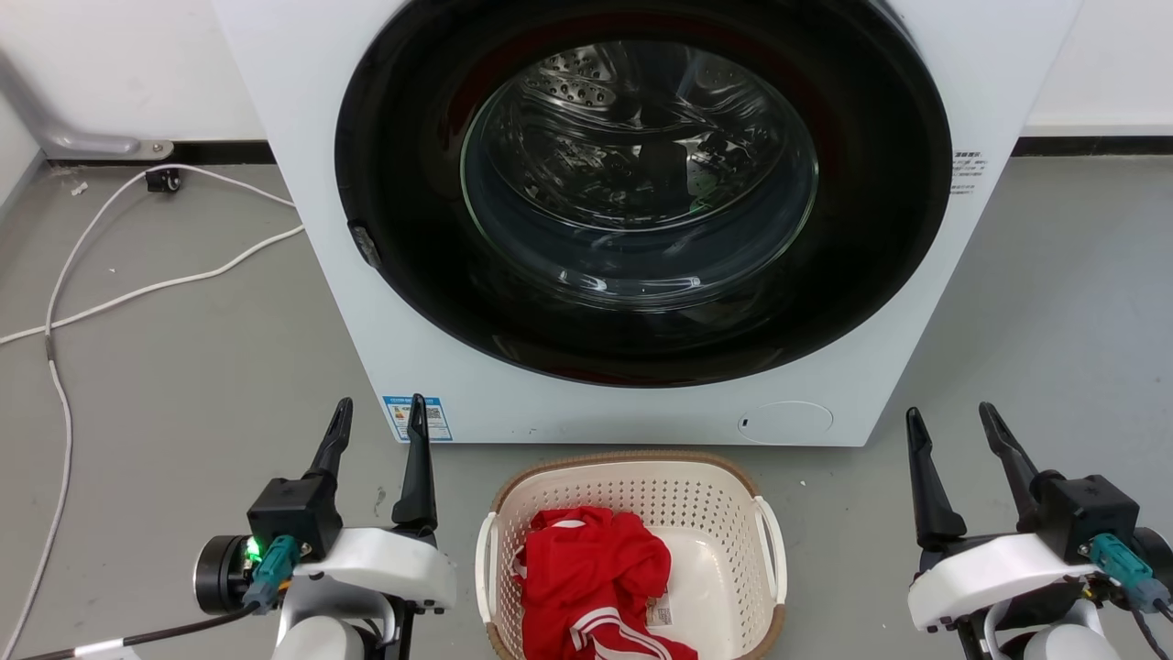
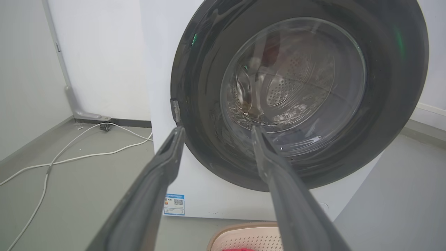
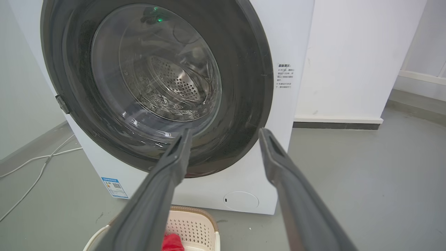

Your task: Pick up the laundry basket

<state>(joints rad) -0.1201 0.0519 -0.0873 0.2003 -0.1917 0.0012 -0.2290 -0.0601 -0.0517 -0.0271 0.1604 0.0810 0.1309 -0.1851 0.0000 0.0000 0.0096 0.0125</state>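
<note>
You've got bare floor point(image 1: 852, 532) on both sides of the basket point(image 1: 632, 458). Left hand point(image 1: 381, 403) and right hand point(image 1: 949, 410) flank it, both spread wide, with a clear run from each to the side handles point(image 1: 774, 550). Washer point(image 1: 302, 183) stands just behind the far rim, tight gap there. Red cloth point(image 1: 586, 568) piles inside, left half. Cable point(image 1: 183, 281) lies on the floor well left.

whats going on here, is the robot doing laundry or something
Nothing is being handled yet. A laundry basket with a red garment inside sits on the floor in front of a closed washing machine. The robot's left claw and right claw hang open on either side of the basket, touching nothing. The pickup has not begun.
</note>
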